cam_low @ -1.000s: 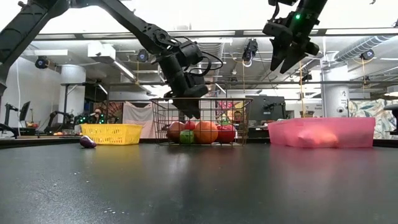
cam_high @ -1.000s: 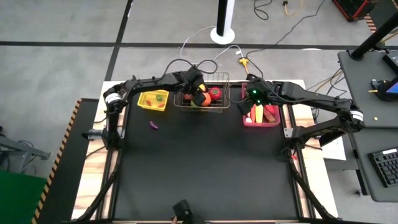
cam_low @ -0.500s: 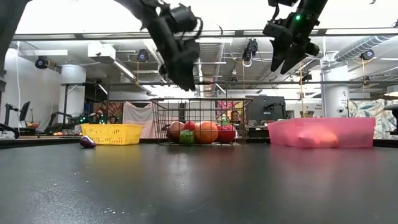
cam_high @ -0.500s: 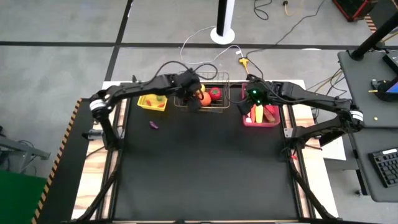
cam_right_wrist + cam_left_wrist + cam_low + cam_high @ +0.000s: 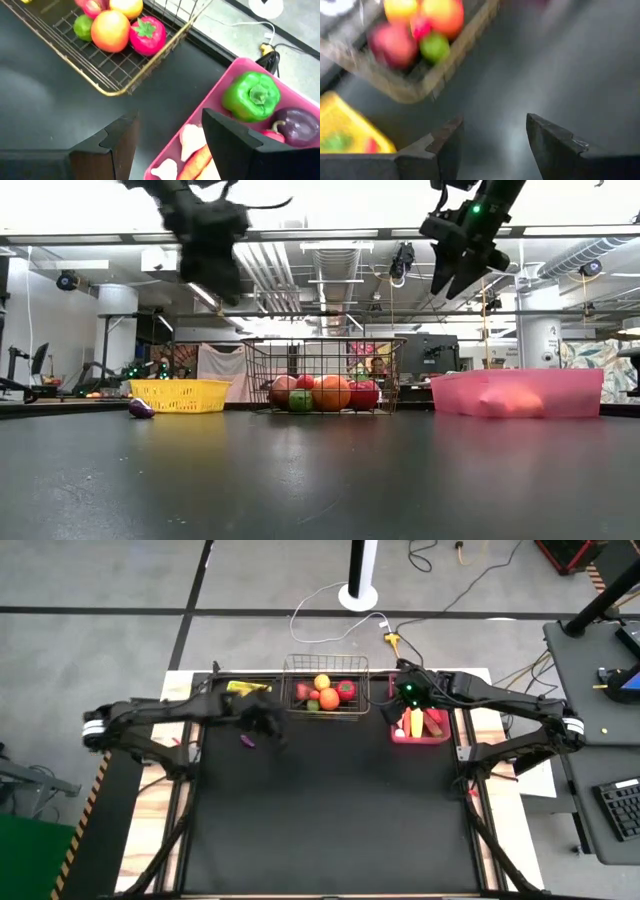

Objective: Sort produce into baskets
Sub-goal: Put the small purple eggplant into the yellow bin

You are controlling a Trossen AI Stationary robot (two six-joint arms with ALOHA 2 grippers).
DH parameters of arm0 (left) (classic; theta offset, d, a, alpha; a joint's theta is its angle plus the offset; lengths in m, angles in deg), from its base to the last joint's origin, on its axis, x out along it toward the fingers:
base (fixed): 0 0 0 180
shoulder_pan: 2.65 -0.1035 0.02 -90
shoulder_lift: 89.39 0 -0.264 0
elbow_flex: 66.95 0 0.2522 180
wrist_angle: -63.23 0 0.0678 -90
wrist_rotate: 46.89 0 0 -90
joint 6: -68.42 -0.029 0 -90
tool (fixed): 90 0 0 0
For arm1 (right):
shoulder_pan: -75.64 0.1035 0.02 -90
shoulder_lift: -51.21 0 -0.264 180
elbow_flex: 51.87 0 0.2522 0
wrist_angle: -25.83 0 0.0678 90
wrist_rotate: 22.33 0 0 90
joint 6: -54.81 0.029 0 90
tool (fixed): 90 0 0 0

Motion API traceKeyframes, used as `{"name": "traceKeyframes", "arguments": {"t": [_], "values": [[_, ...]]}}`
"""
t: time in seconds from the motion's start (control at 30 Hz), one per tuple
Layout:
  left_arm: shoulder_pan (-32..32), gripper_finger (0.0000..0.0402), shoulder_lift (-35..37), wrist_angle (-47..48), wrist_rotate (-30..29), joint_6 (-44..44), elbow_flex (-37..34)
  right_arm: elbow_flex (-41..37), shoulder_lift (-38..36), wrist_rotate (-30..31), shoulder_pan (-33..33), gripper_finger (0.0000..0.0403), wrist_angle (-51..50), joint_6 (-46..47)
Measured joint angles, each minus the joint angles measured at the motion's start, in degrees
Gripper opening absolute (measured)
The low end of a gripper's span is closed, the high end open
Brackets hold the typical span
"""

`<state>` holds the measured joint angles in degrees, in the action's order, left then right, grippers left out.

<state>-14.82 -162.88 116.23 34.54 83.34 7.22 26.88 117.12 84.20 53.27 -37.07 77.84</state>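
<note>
Three containers stand in a row along the far edge of the black table [image 5: 330,810]: a yellow tray [image 5: 180,394] at the left, a wire basket [image 5: 326,698] in the middle, and a pink bin [image 5: 420,727] at the right. The wire basket holds an orange fruit [image 5: 110,31], a lime [image 5: 83,27], a red strawberry-like piece [image 5: 147,35] and further red and yellow pieces behind them. In the pink bin lie a green pepper [image 5: 251,96], a purple eggplant [image 5: 296,126], a carrot [image 5: 195,164] and some pale pieces. A single small purple piece [image 5: 246,740] lies on the bare table in front of the yellow tray, well apart from the baskets. The left gripper [image 5: 262,724] hangs high above the table, between the yellow tray and the wire basket and near the purple piece; its fingers [image 5: 442,147] stand apart with nothing between them. The right gripper [image 5: 167,137] hovers high over the near-left corner of the pink bin, its fingers also parted and empty.
</note>
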Motion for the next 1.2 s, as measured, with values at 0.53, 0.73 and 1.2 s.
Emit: {"name": "traceKeyframes", "arguments": {"t": [0.53, 0.73, 1.2], "values": [[4.99, 0.0194, 12.02, 4.74, -4.0, 33.42, -19.81, -0.04, 0.0, 0.0, 0.0, 0.021, 1.5, 0.17], [5.03, 0.0194, 9.46, 6.6, -10.73, 43.98, -20.23, -0.06, 0.0, -0.04, 0.0, 0.021, 1.51, 0.86], [5.59, 0.0194, -0.62, -3.76, -17.68, 57.27, -28.64, -0.09, 0.0, -0.53, 0.0, 0.021, 1.45, -0.07]]}}
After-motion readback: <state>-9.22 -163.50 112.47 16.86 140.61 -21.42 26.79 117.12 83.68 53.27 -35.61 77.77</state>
